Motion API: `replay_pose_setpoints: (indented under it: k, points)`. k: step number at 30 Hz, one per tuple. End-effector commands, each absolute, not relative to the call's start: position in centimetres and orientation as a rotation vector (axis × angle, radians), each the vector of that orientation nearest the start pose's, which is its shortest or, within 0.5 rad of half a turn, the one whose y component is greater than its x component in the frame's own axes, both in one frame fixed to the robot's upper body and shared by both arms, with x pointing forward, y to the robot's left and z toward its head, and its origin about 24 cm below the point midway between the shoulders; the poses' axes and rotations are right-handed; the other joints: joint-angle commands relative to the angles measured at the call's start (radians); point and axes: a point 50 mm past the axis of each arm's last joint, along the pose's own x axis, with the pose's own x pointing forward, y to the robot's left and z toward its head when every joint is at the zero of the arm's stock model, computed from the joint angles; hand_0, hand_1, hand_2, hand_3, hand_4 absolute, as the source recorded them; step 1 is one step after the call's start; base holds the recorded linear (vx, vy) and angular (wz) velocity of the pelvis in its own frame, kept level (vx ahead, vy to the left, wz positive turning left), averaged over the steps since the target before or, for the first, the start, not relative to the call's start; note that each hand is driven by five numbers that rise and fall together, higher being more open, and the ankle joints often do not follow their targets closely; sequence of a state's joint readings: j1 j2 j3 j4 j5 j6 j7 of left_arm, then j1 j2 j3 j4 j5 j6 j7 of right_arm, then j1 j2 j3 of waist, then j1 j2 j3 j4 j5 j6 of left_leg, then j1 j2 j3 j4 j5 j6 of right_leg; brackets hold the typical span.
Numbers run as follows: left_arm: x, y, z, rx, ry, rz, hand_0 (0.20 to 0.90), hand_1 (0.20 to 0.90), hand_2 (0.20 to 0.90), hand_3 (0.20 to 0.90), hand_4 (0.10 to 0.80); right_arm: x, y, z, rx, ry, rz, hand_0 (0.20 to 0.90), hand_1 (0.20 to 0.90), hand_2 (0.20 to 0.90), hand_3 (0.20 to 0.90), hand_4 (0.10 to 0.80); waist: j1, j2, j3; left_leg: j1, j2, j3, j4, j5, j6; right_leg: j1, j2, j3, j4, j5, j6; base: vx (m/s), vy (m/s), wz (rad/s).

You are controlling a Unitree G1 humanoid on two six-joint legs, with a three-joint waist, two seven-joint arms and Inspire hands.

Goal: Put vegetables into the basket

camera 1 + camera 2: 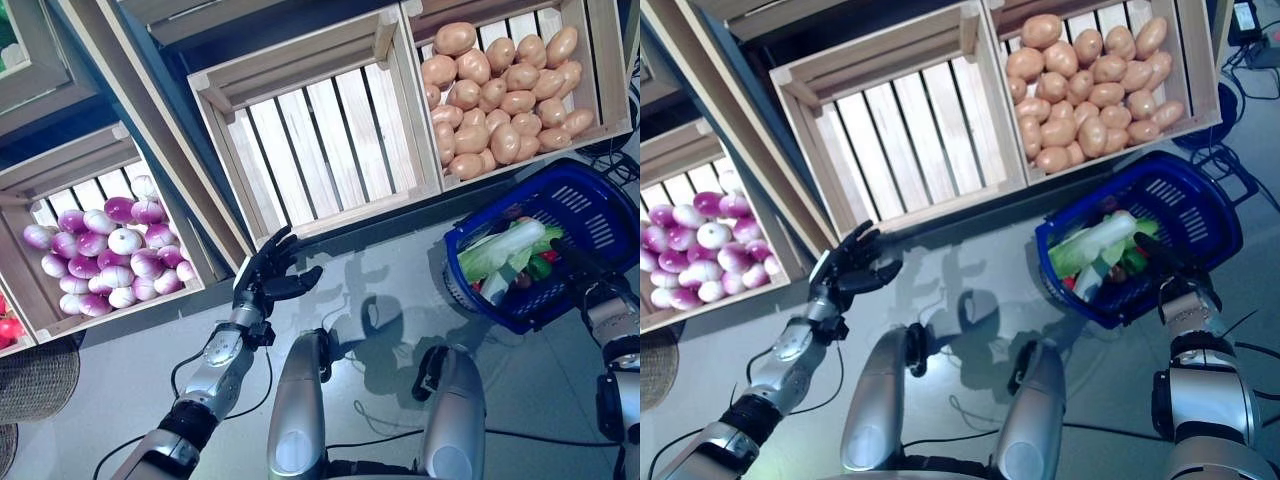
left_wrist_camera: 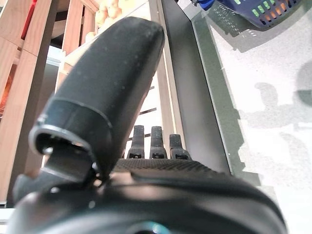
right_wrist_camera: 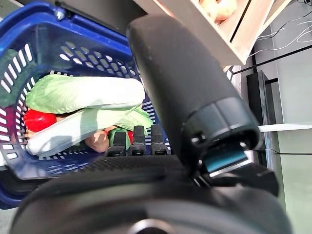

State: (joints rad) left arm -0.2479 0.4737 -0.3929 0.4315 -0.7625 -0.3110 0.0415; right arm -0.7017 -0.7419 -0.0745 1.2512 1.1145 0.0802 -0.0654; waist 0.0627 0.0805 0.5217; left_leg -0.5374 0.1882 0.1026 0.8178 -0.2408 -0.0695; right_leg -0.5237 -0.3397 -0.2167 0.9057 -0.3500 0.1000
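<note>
The blue plastic basket point(image 1: 590, 205) stands on the floor at the right, below the potato crate. In it lie a long white-and-green leafy vegetable point(image 1: 505, 248), a red vegetable point(image 3: 38, 120) and a brownish one point(image 3: 97, 141). My right hand point(image 1: 590, 262) is open, fingers straight, at the basket's near rim, over the vegetables point(image 3: 139, 139). My left hand point(image 1: 268, 272) is open and empty above the floor, in front of the empty wooden crate point(image 1: 320, 140); its fingers point(image 2: 152, 144) point at the crate's front.
A wooden stand with slanted crates runs along the back: purple-white round vegetables point(image 1: 110, 250) at left, the empty crate in the middle, potatoes point(image 1: 500, 90) at right. A woven basket point(image 1: 35, 385) stands on the floor at far left.
</note>
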Motion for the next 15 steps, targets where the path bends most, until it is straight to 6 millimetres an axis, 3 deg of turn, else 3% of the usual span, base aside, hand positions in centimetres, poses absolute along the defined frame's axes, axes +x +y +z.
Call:
replay_pose_setpoints:
  k: [1, 5, 10, 15]
  points:
    - [29.8, 20.3, 7.0, -0.18, -0.162, -0.119, 0.9, 0.9, 0.9, 0.9, 0.8, 29.6, -40.8, 9.1, 0.652, 0.109, -0.763, 0.9, 0.9, 0.9, 0.9, 0.8, 0.013, -0.041, -0.075, 0.153, 0.023, 0.022, -0.14, -0.004, 0.006, 0.131, -0.006, -0.032, -0.183, 0.166, -0.031, 0.095, -0.002, 0.01]
    - [29.8, 20.0, 6.8, -0.181, -0.147, -0.114, 0.9, 0.9, 0.9, 0.9, 0.8, 29.6, -40.0, 7.6, 0.639, 0.155, -0.738, 0.9, 0.9, 0.9, 0.9, 0.8, 0.017, -0.053, -0.12, 0.254, 0.014, 0.048, -0.317, 0.079, -0.007, 0.241, 0.029, -0.061, -0.371, 0.225, -0.021, 0.11, 0.003, -0.03]
    - [29.7, 19.8, 5.8, -0.181, -0.087, -0.103, 0.9, 0.9, 0.9, 0.9, 0.8, 28.9, -37.7, 3.6, 0.608, 0.272, -0.666, 0.9, 0.9, 0.9, 0.9, 0.8, 0.022, -0.082, -0.222, 0.414, -0.026, 0.07, -0.576, 0.176, -0.014, 0.429, 0.102, -0.096, -0.677, 0.313, 0.003, 0.201, -0.016, 0.0]
    - [27.8, 19.4, 1.9, -0.174, 0.057, -0.087, 0.9, 0.9, 0.9, 0.9, 0.8, 28.2, -30.7, -2.5, 0.669, 0.373, -0.491, 0.9, 0.9, 0.9, 0.9, 0.8, 0.019, -0.093, -0.338, 0.551, -0.056, 0.085, -0.788, 0.241, -0.009, 0.557, 0.15, -0.092, -0.874, 0.384, 0.015, 0.232, 0.009, -0.15]
